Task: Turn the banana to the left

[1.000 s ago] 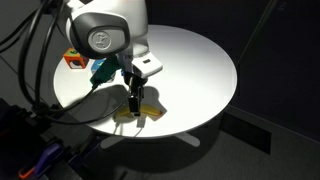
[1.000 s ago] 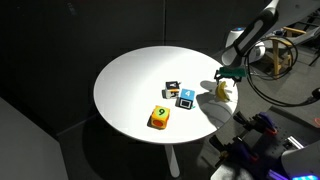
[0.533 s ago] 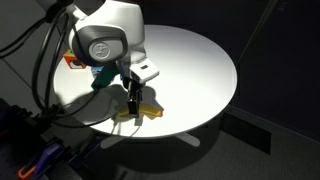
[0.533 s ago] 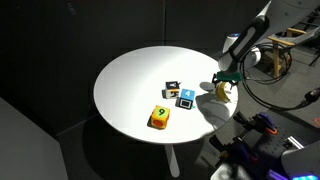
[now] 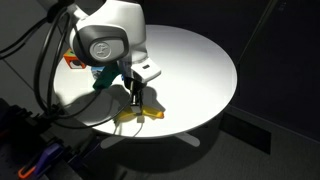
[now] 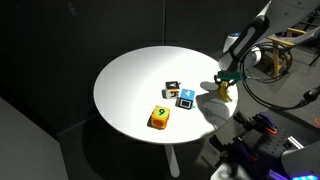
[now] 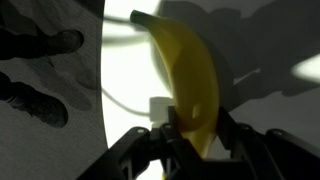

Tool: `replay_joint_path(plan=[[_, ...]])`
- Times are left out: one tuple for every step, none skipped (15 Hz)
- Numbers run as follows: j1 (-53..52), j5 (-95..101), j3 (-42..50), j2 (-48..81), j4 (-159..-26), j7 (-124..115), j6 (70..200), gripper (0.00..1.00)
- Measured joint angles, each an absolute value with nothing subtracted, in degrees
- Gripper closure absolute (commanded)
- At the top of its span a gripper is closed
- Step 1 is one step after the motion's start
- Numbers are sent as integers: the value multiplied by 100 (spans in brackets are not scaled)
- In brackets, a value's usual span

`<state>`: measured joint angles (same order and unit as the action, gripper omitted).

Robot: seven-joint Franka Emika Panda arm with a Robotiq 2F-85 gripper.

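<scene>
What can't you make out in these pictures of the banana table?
Wrist view: the gripper hides the near end of the banana; jaw contact is lost in shadow.
In an exterior view the arm hides part of the orange cube.
In an exterior view the arm hides part of the blue cube.

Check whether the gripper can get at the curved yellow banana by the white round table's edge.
Probably yes: the gripper is down on the curved yellow banana, fingers seemingly pressing both its sides, nothing between.
</scene>
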<state>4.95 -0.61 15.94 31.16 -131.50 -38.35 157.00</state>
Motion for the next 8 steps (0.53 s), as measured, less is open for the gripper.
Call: replay_joint_path(plan=[[487, -61, 1614, 3095, -13150, -3757, 15700, 83], [467, -52, 1643, 3074, -13150, -3662, 15700, 83], [430, -43, 1680, 3049, -13151, -3561, 15700, 83], [379, -10, 1723, 3026, -13151, -3485, 15698, 83], [303, 48, 1780, 3004, -13153, -3426, 15697, 83], [218, 121, 1838, 2991, -13154, -3363, 15697, 83], [123, 221, 1898, 2984, -13155, -3317, 15697, 83], [17, 338, 1960, 2983, -13157, -3269, 15697, 83]])
